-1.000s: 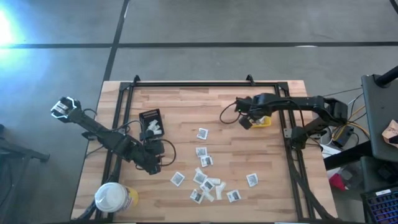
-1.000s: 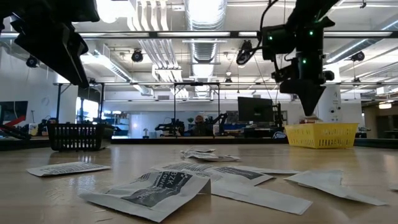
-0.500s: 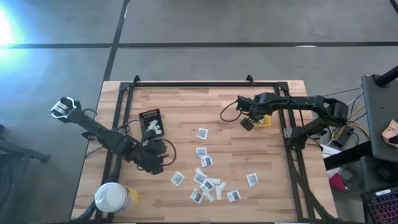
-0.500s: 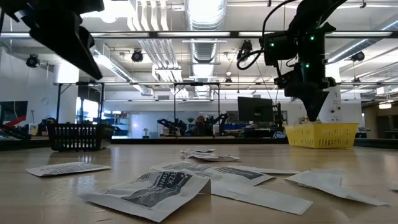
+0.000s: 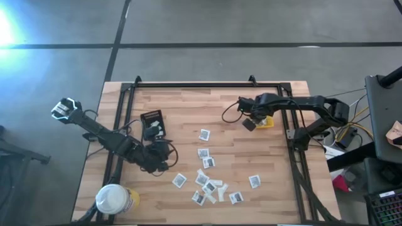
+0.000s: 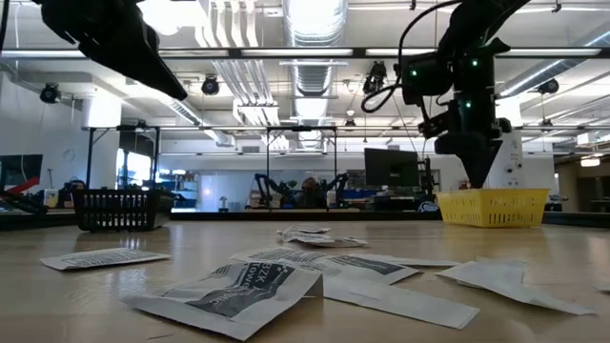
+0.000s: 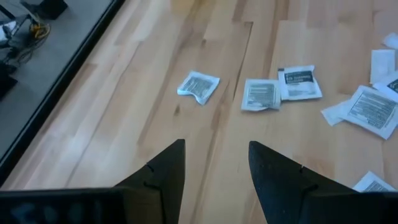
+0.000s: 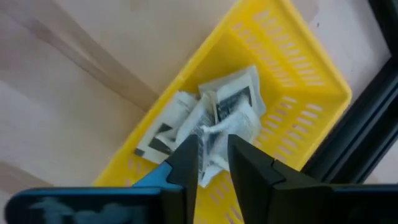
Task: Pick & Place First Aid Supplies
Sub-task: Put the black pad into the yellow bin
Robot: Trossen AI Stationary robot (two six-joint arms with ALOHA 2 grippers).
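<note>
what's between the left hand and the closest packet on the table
Only bare wood. In the left wrist view, nothing lies between the open left hand and the nearest packet on the table.

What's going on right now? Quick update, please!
Right gripper open above the yellow bin, packets inside. Left gripper open, empty, over bare table. Nothing in the way.

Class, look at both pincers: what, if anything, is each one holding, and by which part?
Nothing is held. The left pincer hangs open above bare table. The right pincer hovers over the yellow bin, fingers slightly apart with no packet between them.
</note>
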